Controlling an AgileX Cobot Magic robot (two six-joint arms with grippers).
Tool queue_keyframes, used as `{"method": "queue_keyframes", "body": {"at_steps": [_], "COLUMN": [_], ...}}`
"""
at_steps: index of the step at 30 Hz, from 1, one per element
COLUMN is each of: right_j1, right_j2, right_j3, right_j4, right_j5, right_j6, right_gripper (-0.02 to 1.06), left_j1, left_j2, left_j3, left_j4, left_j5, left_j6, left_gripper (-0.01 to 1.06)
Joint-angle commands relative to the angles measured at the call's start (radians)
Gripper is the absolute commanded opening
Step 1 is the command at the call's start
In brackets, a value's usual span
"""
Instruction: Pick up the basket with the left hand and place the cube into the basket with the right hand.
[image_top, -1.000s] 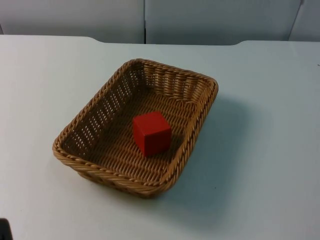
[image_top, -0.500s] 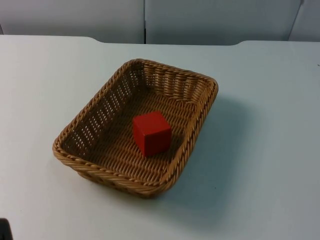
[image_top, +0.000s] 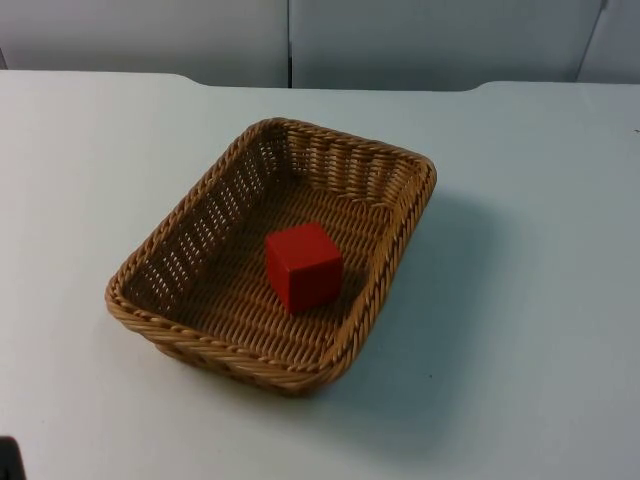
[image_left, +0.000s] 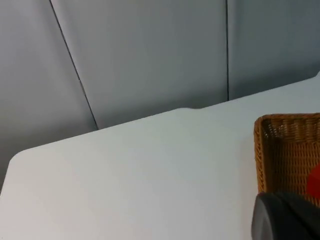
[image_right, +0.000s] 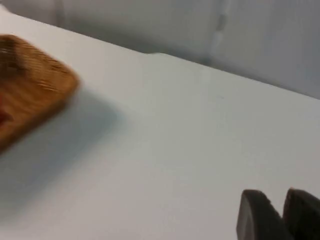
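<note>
Rounded matte black fingers (image_right: 257, 215)

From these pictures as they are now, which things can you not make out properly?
- Red cube: its underside rests on the floor of the brown woven wicker basket, hidden in the top view.
- Basket, left wrist view: cut by the picture edge and by the black fingertip.
- Basket, right wrist view: blurred by motion, weave unreadable.
- Right gripper: two dark fingertips, blurred.

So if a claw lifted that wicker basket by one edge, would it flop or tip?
The basket looks stiffly woven with a thick braided rim, so it probably keeps its shape. It seems light. Lifted by one side it would likely tilt, and the red cube, resting loose on flat faces, might slide rather than roll.
</note>
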Motion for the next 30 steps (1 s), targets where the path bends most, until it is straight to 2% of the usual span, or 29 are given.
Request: {"method": "queue_keyframes", "body": {"at_steps": [1, 2, 5, 7, 11, 13, 15, 20, 24, 30], "right_j1": [0.001, 0.001, 0.001, 0.001, 0.003, 0.003, 0.003, 0.003, 0.003, 0.003], "right_j2": [-0.018, -0.038, -0.068, -0.126, -0.126, -0.126, -0.126, -0.126, -0.126, -0.126], "right_j3": [0.005, 0.023, 0.059, 0.141, 0.193, 0.215, 0.224, 0.224, 0.231, 0.231], "right_j4": [0.106, 0.136, 0.139, 0.156, 0.143, 0.140, 0.108, 0.031, -0.106, -0.122], "right_j5": [0.011, 0.016, 0.016, 0.012, 0.018, -0.015, -0.024, -0.033, -0.042, -0.044], "right_j6": [-0.034, -0.032, -0.008, -0.003, 0.023, 0.023, 0.059, 0.133, 0.307, 0.331], "right_gripper": [0.17, 0.17, 0.17, 0.17, 0.17, 0.17, 0.17, 0.17, 0.17, 0.17], "left_j1": [0.000, 0.000, 0.000, 0.000, 0.000, 0.000, 0.000, 0.000, 0.000, 0.000], "left_j2": [-0.033, -0.048, -0.077, -0.110, -0.154, -0.154, -0.154, -0.154, -0.154, -0.154], "left_j3": [0.019, 0.030, 0.069, 0.105, 0.138, 0.150, 0.150, 0.150, 0.150, 0.217], "left_j4": [-0.024, -0.024, -0.030, -0.037, -0.031, -0.009, 0.011, 0.023, 0.023, 0.023], "left_j5": [-0.001, -0.001, 0.006, 0.012, 0.014, 0.030, 0.074, 0.120, 0.138, 0.127], "left_j6": [-0.007, -0.005, -0.005, -0.005, -0.002, -0.002, 0.001, 0.001, -0.010, -0.047], "left_gripper": [0.00, 0.00, 0.00, 0.00, 0.00, 0.00, 0.00, 0.00, 0.00, 0.00]}}
